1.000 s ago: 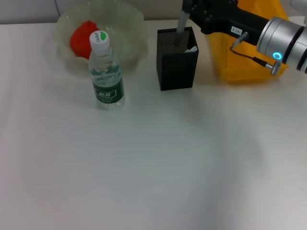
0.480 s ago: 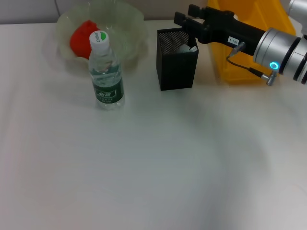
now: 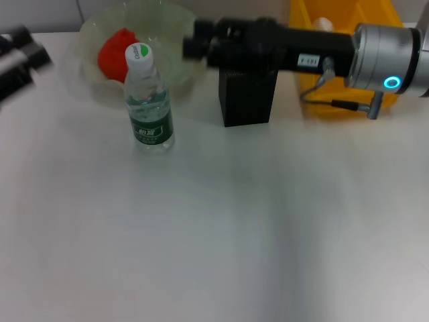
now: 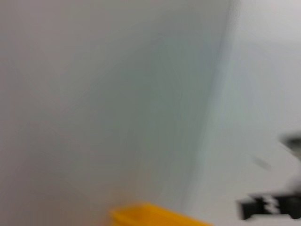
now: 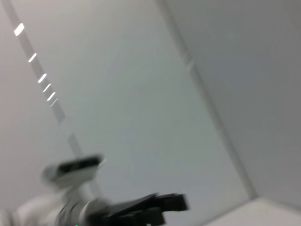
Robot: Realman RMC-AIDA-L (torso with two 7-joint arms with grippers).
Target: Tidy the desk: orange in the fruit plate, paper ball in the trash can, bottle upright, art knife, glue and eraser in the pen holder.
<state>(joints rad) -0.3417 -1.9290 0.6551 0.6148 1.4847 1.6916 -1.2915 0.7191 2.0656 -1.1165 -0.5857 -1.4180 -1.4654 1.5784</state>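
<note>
now r end effector (image 3: 194, 45) over pen holder (image 3: 247, 99), bottle (image 3: 148, 100) beside.

Not much you can actually read here. The small clear plastic bottle with the dark green label (image 3: 149, 100) has white print on that label, but it's too small to make out, and the white cap (image 3: 139, 52) only shows a green spot with a smudge of lettering. The right arm's black forearm (image 3: 288, 47) has a little white sticker (image 3: 308, 61) with dark characters, unreadable too. Both wrist views show no text.
</note>
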